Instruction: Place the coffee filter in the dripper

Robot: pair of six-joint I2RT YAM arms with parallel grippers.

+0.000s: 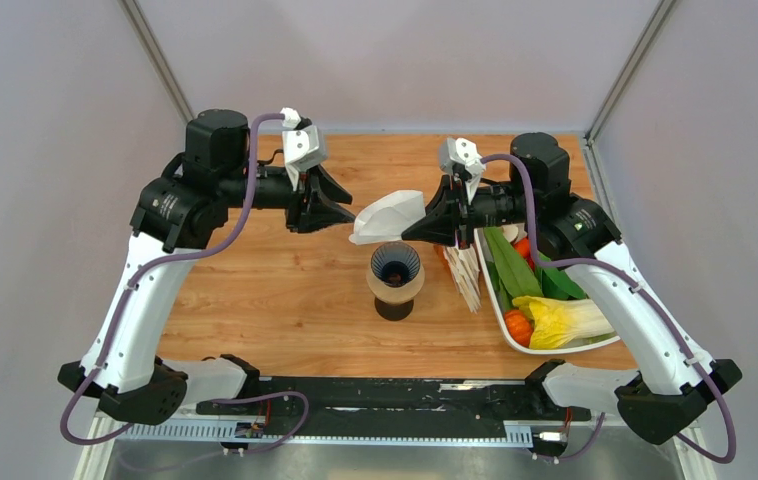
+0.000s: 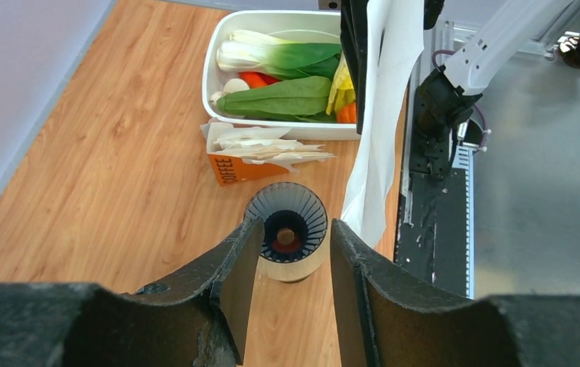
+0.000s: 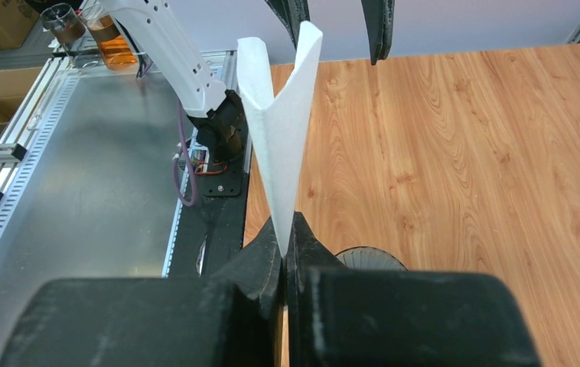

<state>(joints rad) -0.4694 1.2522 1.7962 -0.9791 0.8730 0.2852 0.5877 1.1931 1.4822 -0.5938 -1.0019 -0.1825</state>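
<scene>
The coffee filter (image 1: 387,215), thin white paper folded into a V, hangs in the air with my right gripper (image 1: 417,230) shut on its pointed end. In the right wrist view the filter (image 3: 283,130) rises from the closed fingertips (image 3: 285,241). Just below it stands the dripper (image 1: 396,263), a navy ribbed cone on a tan ring (image 1: 395,290); it also shows in the left wrist view (image 2: 291,210). My left gripper (image 1: 343,213) is open and holds nothing. It sits just left of the filter's free end. Its view shows the filter (image 2: 382,122) hanging to the right.
A white tray (image 1: 573,349) of vegetables lies at the right. An orange box of stacked filters (image 1: 465,275) stands between that tray and the dripper. A dark vessel (image 1: 395,310) sits under the tan ring. A black and metal rail (image 1: 375,405) runs along the near edge.
</scene>
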